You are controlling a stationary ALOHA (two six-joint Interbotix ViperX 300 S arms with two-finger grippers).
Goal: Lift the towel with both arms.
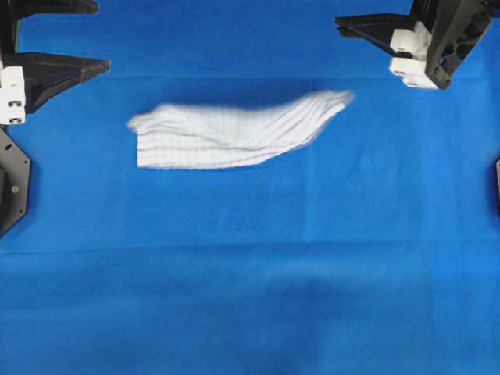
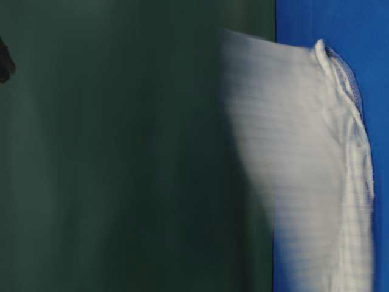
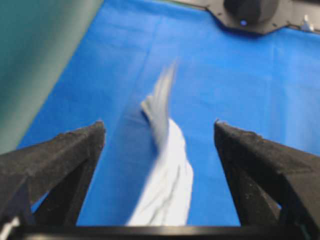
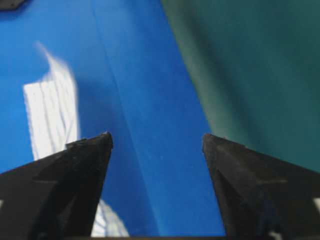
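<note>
Towel first: the thin white cloth towel with blue and grey checked stripes is falling, blurred in motion, onto the upper middle of the plain blue cloth-covered worktop, its long axis running from about 9 o'clock to 2 o'clock in the overhead view, the 2 o'clock corner raised or smeared so I cannot tell whether it touches the cloth. Neither arm holds it. The left black tool stands with its jaws wide apart, the towel's near end lying in line between them in the left wrist view, though how close is unclear. The right black tool is likewise spread, with the towel off toward 9 o'clock of its opening, not between the fingers. Judging from this, the towel has just been let go and is still falling, and a new lift would want each tool brought down over its own end of the towel, a short edge or corner centred between the jaws, pinching only towel and not the blue cloth beneath, then both rising evenly so the fabric stays spread. Room is generous: the worktop toward 6 o'clock is bare cloth, as is the 12 o'clock side just beyond the towel.
</note>
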